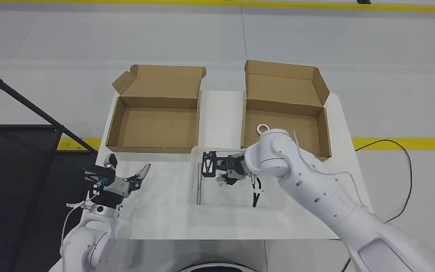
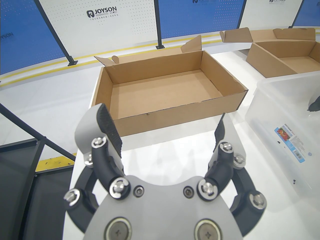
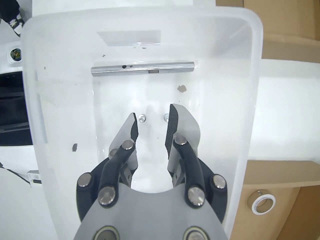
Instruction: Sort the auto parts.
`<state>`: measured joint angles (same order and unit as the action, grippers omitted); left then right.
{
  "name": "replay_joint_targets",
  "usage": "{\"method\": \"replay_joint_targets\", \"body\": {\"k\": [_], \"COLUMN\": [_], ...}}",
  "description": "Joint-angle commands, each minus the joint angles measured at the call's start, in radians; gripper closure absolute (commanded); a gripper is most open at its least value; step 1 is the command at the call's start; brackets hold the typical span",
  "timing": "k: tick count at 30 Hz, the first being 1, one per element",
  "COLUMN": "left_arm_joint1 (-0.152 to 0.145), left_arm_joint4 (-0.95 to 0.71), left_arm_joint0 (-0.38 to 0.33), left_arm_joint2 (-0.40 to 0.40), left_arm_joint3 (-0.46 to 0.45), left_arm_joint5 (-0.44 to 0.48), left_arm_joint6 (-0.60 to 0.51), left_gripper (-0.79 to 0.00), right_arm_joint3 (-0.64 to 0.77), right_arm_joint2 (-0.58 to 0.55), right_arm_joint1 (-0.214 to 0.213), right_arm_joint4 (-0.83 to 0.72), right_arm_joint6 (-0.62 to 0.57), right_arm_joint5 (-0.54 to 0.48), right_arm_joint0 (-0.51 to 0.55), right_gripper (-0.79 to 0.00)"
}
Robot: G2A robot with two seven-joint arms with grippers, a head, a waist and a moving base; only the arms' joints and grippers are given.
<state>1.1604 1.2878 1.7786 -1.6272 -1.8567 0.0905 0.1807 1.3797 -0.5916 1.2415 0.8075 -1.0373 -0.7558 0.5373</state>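
A clear plastic bin point(image 3: 252, 81) stands on the white table between two cardboard boxes. A metal rod point(image 3: 142, 69) lies across the bin floor, seen in the top view as the rod point(image 1: 198, 182) at the bin's left side. Two small screws point(image 3: 142, 118) lie near the fingertips of my right gripper point(image 3: 152, 123), which is open and low inside the bin with nothing between its fingers. In the top view the right gripper point(image 1: 209, 164) is just right of the rod. A metal ring point(image 3: 262, 202) sits in the right box point(image 1: 285, 115). My left gripper point(image 2: 165, 123) is open and holds nothing.
The left box point(image 2: 165, 86) holds nothing and lies just beyond the left gripper point(image 1: 126, 178), which hovers at the table's front left corner. The bin point(image 2: 282, 116) is to its right. Dark framework borders the table's left side point(image 1: 27, 170).
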Motion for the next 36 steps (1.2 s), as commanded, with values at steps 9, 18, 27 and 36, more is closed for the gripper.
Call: {"method": "replay_joint_targets", "body": {"k": [9,18,27,36], "left_arm_joint1": [0.000,0.000,0.000,0.000], "left_arm_joint4": [0.000,0.000,0.000,0.000], "left_arm_joint0": [0.000,0.000,0.000,0.000], "left_arm_joint2": [0.000,0.000,0.000,0.000], "left_arm_joint3": [0.000,0.000,0.000,0.000], "left_arm_joint5": [0.000,0.000,0.000,0.000], "left_arm_joint6": [0.000,0.000,0.000,0.000], "left_gripper": [-0.785,-0.785,-0.785,-0.785], "right_arm_joint3": [-0.085,-0.152,-0.173,0.057], "right_arm_joint2": [0.063,0.096,0.072,-0.218], "right_arm_joint1": [0.044,0.076,0.086,-0.018], "right_arm_joint4": [0.032,0.015,0.005,0.054], "right_arm_joint6": [-0.012,-0.033,0.012,0.075], "right_arm_joint5": [0.157,0.159,0.131,0.050], "right_arm_joint0": [-0.031,-0.058,-0.088,-0.060], "right_gripper": [-0.206,-0.212,0.000,0.000]}}
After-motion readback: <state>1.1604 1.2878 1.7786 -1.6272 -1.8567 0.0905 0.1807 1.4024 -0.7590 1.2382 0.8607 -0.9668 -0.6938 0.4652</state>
